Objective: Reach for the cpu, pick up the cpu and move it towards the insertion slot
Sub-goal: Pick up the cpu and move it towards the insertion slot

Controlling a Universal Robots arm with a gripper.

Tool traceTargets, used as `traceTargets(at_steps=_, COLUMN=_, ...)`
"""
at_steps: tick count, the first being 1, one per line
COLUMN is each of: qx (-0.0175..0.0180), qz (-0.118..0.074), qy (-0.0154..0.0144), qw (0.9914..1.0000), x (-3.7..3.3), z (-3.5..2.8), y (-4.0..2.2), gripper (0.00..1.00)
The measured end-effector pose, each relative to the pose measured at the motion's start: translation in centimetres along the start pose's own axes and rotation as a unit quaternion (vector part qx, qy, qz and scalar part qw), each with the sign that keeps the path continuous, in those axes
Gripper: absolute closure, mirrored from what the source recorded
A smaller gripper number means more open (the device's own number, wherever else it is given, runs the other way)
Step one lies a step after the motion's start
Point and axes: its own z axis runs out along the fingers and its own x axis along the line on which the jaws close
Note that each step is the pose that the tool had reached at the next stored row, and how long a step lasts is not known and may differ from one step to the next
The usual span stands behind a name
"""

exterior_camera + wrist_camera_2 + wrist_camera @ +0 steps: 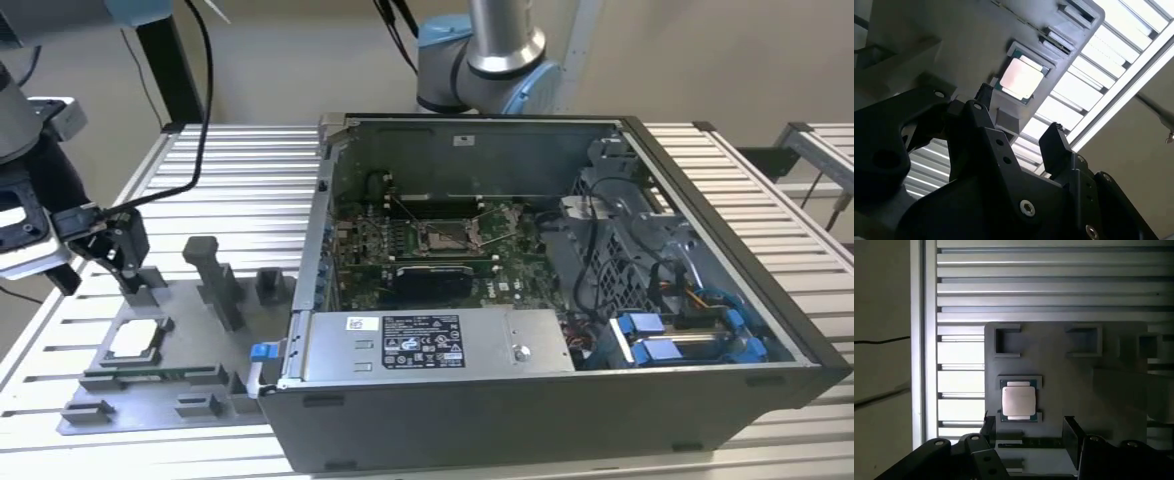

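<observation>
Cpu (1018, 401) lies flat, pale metal face up, in a square pocket of the grey tray (1064, 375). It sits just beyond the claw (1029, 427), apart from it, roughly in line with the gap between the fingers (1072, 432). Claw is wide and empty, above the tray. The tray rests on the slatted counter (214, 170). The slot (443, 237) is well away from the claw, inside the open computer case (561, 400).

The cpu (1018, 401) is a small shiny square lying flat in a gray tray (1064, 380). The insertion slot (445, 237) is a silver square frame on the green board (518, 262), well apart from it
</observation>
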Motion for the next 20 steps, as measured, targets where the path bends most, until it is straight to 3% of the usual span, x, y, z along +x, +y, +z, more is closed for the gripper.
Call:
traceTargets(at_steps=6, qx=-0.0001, qz=0.001, qy=0.0, qw=1.0, x=0.09, z=1.13, y=-0.06, gripper=0.0)
traceTargets(at_steps=10, qx=-0.0012, qz=0.001, qy=-0.0003, qw=1.0, x=0.64, z=1.61, y=-0.09, gripper=0.0)
traceTargets(at_steps=20, qx=-0.0027, qz=-0.004, qy=-0.0005, qw=0.99999, x=0.91, z=2.0, y=-0.15, gripper=0.0)
